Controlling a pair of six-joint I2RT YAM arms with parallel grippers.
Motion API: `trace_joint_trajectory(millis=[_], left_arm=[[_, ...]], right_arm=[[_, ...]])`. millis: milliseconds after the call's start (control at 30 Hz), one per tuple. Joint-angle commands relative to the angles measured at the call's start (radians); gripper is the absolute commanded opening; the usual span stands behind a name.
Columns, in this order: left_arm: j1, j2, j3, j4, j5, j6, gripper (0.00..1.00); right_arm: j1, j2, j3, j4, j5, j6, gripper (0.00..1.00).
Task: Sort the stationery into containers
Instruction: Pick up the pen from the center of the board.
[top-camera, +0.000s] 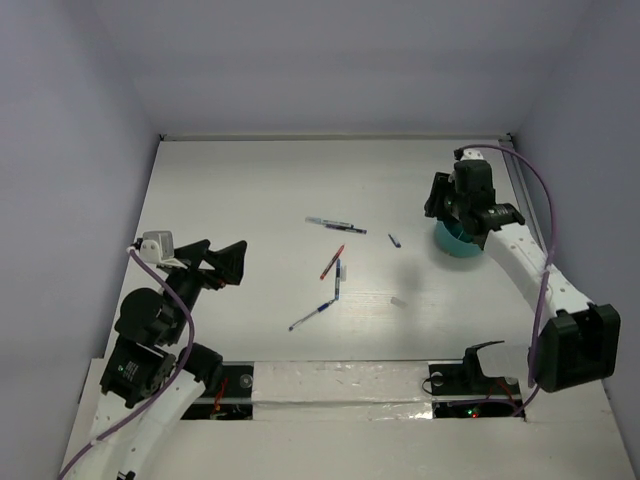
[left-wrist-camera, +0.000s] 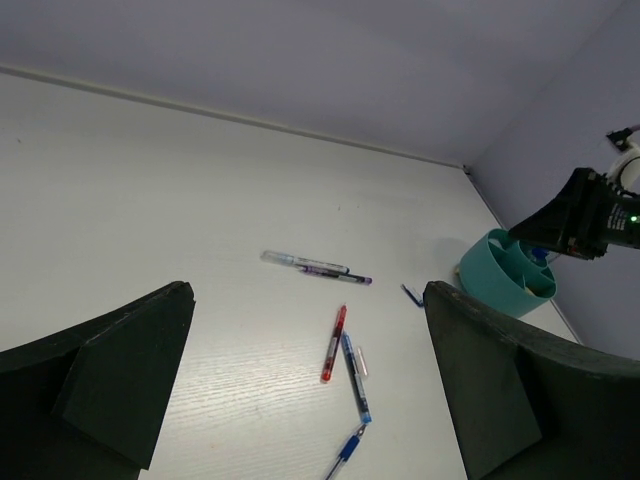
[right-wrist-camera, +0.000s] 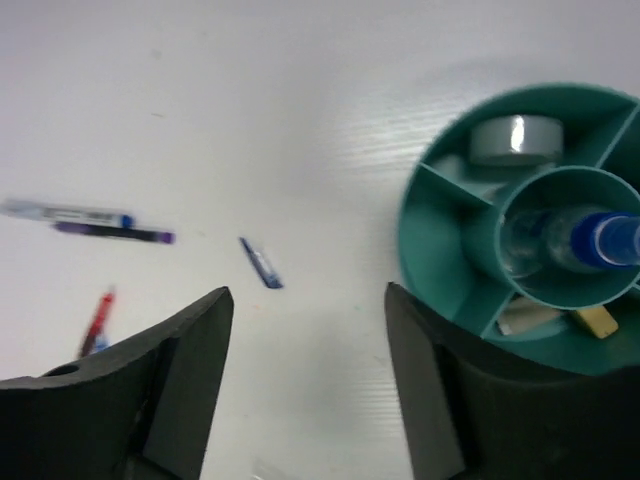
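Though clear pen (right-wrist-camera: 65, 212) bears print, too blurred

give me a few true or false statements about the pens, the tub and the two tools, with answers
1. The red pen lies on the table, outside the teal tub. True.
2. The tub's centre tube is empty. False: a blue-capped bottle stands in it.
3. The left tool grips a pen. False: it is open and empty, off to the side of the loose pens.
4. A white ring lies in the tub, outside the centre tube. True.
5. The right tool is open and holds nothing. True.
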Motion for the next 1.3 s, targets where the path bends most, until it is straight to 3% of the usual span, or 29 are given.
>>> trace_joint_trajectory(millis=[0,133,267,400,533,767,900,1267], left_arm=[[0.012,0.029,-0.001,0.059,0.013,0.008,0.99],[0.032,0.046,0.0,0.057,0.011,0.008,0.99],[0.064,0.069,0.0,0.063,0.022,0.009,0.99],[0.089,0.098,-0.001,0.069,0.042,0.011,0.99],[0.121,0.118,-0.003,0.069,0.054,0.012,0.99],[0.142,0.138,-0.004,0.074,0.071,0.015,0.99],[0.153,0.14,-0.004,0.074,0.074,0.015,0.99],[0.162,0.15,-0.004,0.071,0.076,0.019,0.99]], right_arm=[[0.102,-0.053,0.038,0.117,-0.153,-0.012,0.41],[0.295,0.025,0.067,0.162,-0.157,-0.018,0.18],[0.426,0.164,0.135,0.211,-0.152,-0.05,0.17],[0.501,0.341,0.28,0.193,-0.149,-0.159,0.26],[0.501,0.552,0.463,0.084,-0.166,-0.343,0.41],[0.501,0.812,0.756,-0.14,-0.147,-0.637,0.48],[0.501,0.935,0.917,-0.254,-0.083,-0.679,0.51],[0.501,1.108,1.126,-0.343,-0.17,-0.745,0.55]])
